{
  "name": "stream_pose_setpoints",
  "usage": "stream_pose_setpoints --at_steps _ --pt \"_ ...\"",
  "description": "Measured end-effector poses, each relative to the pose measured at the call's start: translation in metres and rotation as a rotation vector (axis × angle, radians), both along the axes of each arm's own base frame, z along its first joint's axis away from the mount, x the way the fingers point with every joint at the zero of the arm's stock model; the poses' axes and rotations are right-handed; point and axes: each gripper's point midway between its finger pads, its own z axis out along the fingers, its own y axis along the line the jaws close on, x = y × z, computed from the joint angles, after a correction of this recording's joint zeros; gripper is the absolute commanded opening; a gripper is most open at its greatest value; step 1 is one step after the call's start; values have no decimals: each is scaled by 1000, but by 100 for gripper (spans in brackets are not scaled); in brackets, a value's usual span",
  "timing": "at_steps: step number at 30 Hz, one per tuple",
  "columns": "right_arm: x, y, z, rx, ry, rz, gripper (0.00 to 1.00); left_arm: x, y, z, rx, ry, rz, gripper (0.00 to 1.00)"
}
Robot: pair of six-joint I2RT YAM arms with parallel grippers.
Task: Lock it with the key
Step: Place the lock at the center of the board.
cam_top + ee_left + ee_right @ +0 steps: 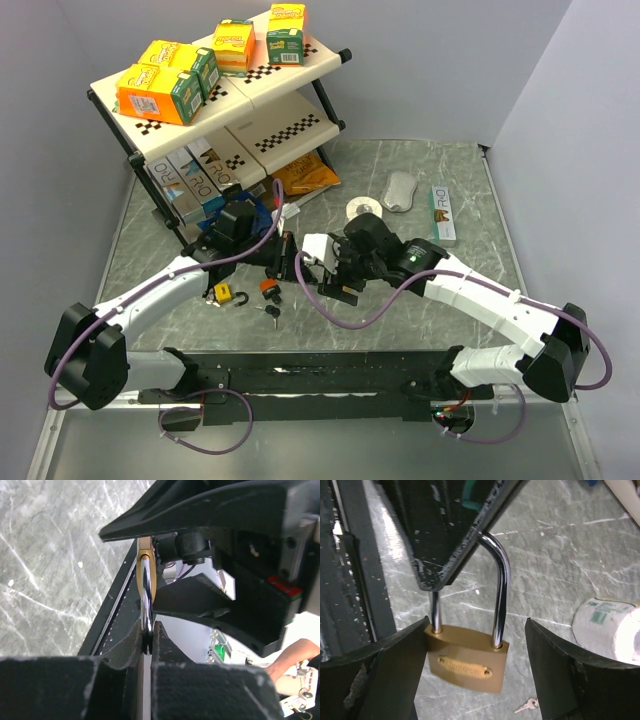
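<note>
The padlock [465, 662] was held nearly level in the air above the desk [560, 555], brass body foremost and shackle [500, 590] rearmost, in the gap between my two arms. My left fingers [125, 650] were clenched on the top of the shackle, one pad on each flat side of the steel loop, so that the body stuck out free beyond them and its far end was left unobstructed. Both shackle legs entered the body; whether the mechanism was latched could not be determined from these views. My right fingers [395, 670] were spread wide and grasped nothing. One stood just beside the left edge of the brass body and the other stood apart on its right, which bracketed the lock without gripping it. I judged this arrangement to be a steadying or hand-over position: the left arm held the lock by the loop, and the right arm was placed to close on the body. A key [527, 706] lay flat on the desk below and beyond the lock, untouched by either arm, so the key step was not yet done. A white roll [607, 630] with green print rested on the desk to the right, well clear of the lock.
</note>
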Motion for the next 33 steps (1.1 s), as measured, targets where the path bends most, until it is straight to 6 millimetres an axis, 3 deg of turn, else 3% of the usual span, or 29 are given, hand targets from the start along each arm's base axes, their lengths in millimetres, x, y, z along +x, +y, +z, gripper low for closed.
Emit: stream_pose_setpoints --at_steps 3,7,8,10,11,13,16,24,31,33 --pt "2 -1 -1 -6 -2 -14 80 1 -1 4 -16 1 1 1" --pt "2 -2 -3 -7 7 -30 55 4 -2 7 -26 -5 12 2" --pt "3 -2 -3 -8 6 -34 46 5 -2 8 -28 -10 15 9" --pt "3 -2 -3 -6 10 -41 36 6 -1 8 -28 -14 14 30" --pt "3 -2 -3 -6 9 -42 34 6 -1 7 -28 -17 16 36" --pt "3 -3 -4 -5 17 -54 32 7 -1 9 -33 -23 15 55" --pt "10 -14 -10 -10 57 -112 32 10 4 16 -46 -44 33 66" --pt "51 -69 -34 20 279 -488 34 32 30 43 -79 -178 184 67" --pt "36 -100 -99 -59 556 -766 35 40 36 46 -68 -239 247 66" --pt "34 -108 -109 -69 603 -840 35 43 37 45 -61 -247 261 66"
